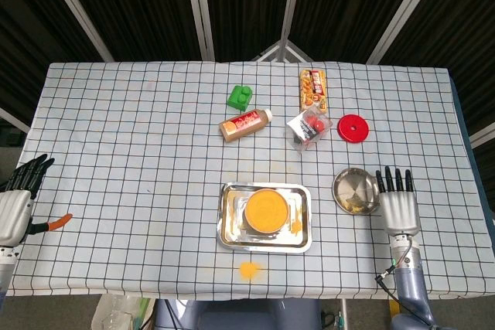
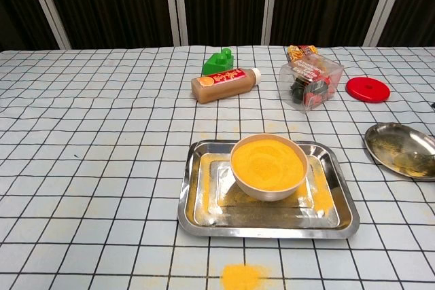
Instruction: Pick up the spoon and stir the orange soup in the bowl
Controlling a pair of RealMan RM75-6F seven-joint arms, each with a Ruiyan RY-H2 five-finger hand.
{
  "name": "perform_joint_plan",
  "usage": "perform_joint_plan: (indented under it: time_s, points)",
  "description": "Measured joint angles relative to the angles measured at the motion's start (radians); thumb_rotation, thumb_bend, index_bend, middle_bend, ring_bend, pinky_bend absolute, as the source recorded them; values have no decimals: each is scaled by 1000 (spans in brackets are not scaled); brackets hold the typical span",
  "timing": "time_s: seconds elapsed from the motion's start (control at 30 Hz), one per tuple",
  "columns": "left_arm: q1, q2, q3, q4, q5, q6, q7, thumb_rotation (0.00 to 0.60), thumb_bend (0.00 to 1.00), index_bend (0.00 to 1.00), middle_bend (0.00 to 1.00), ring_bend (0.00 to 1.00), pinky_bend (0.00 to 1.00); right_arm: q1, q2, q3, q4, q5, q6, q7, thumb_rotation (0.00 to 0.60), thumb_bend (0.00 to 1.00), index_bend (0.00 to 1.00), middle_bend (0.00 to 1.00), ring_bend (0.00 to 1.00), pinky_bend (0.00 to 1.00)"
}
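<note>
Currently the bowl (image 1: 267, 211) sits well left of the right hand (image 1: 397, 200), which lies flat, fingers extended, holding nothing; only the head view shows both hands.

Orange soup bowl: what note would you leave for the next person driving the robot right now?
Left hand: at the table's left edge, fingers straight; a thin orange-tipped thing sticks out beside it, held or not I cannot tell.
Right hand: flat and open, beside the small round steel dish.
White bowl of orange soup: sits in the rectangular steel tray, with an orange spill in front.
Done: nothing visible.
Left: find the spoon, which I cannot clearly see, pick it up, then stir.
</note>
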Motion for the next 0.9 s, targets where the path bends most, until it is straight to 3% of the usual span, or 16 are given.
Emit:
perform_joint_plan:
  time_s: [0.43, 0.63, 0.9]
  points:
    - [8, 1, 4, 2, 6, 12, 4, 600, 0, 0, 0, 0, 0, -65, 157, -20, -87, -112, 93, 180, 600, 461, 0, 43, 0, 0]
    - [9, 0, 6, 5, 4, 10, 7, 600, 0, 0, 0, 0, 0, -90, 159, -22, -85, -122, 99, 252, 600, 461, 0, 43, 0, 0]
    - [11, 0, 5, 6, -1, 9, 8, 600, 0, 0, 0, 0, 0, -71, 128, -7, -96, -140, 91, 233, 600, 461, 0, 43, 0, 0]
